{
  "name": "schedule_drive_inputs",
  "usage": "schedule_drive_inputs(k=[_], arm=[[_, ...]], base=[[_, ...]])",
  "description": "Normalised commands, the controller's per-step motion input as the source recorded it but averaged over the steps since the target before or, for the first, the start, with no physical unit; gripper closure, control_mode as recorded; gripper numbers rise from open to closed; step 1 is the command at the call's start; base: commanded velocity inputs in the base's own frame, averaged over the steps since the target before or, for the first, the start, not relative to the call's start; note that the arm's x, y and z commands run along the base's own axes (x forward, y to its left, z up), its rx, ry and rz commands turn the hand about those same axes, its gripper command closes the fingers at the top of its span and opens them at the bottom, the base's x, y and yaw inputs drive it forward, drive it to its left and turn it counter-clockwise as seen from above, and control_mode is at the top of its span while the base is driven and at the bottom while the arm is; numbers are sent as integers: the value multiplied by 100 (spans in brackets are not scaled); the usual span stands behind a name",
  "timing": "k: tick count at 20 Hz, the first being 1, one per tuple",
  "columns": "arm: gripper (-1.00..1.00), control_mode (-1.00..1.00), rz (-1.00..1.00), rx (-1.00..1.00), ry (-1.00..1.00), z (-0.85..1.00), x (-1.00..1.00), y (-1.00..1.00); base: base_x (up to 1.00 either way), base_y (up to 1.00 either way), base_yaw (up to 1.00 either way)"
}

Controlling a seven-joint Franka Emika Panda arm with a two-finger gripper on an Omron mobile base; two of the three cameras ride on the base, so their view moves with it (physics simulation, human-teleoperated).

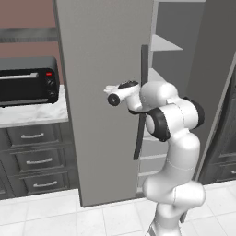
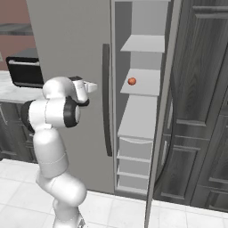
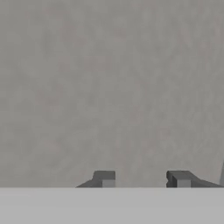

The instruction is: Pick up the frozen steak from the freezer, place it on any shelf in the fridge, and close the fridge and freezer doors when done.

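I see the freezer [image 2: 141, 111] standing open on the pale tiled floor [image 2: 111, 209], its opaque grey shelves [image 2: 143, 44] stacked above closed drawers [image 2: 135, 149], with one small reddish-brown item [image 2: 132, 81] lying near the left edge of the second shelf [image 2: 147, 84].

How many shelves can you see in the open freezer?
3. Top shelf, middle shelf holding a small red item, bottom shelf above the drawers. Any higher shelves would be cut off.
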Motion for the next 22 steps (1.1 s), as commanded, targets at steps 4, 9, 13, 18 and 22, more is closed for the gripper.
schedule_drive_inputs(k=[4,9,13,18,22], arm=[[-100,-100,-3,0,5,33,74,0],[-100,-100,-7,0,7,62,81,0],[-100,-100,-4,0,2,100,-20,0],[-100,-100,0,-2,0,100,-76,1],[-100,-100,0,-1,0,100,-100,0]], base=[[0,0,0],[0,0,0],[0,0,0],[0,0,0],[0,0,0]])
